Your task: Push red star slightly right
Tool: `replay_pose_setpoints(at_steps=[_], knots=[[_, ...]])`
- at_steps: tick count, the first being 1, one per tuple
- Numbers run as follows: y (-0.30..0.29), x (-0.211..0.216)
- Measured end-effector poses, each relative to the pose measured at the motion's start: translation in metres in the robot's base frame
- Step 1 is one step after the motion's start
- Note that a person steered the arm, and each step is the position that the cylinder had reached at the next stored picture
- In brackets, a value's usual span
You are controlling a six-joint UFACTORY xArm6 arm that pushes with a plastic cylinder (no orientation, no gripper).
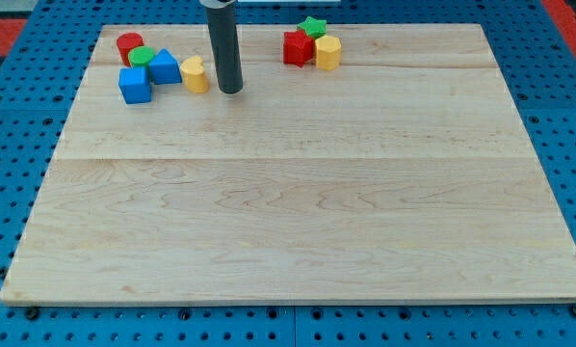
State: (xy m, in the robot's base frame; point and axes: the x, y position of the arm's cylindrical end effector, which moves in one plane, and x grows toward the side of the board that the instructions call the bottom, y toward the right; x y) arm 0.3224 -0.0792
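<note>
You have a pale wooden board (298, 212) lying on a blue pegboard surface (9, 116). Near the view's top left sit a red block (129, 46), a green block (142, 56), a blue block (165, 67), a blue cube (134, 85) and a yellow block (195, 74). Toward the top centre-right cluster a red star (297, 47), a green star (314, 27) and a yellow hexagonal block (327, 52).

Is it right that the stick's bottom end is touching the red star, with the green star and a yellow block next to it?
Not quite. In the camera view my tip is not touching the red star; it stands apart, toward the view's left, beside the yellow block of the other cluster. The green star and a yellow block do sit next to the red star.
</note>
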Motion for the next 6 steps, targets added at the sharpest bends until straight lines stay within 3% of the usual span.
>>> replay_pose_setpoints(at_steps=[2,5,6], knots=[[0.001,-0.009],[0.013,-0.06],[0.049,-0.066]])
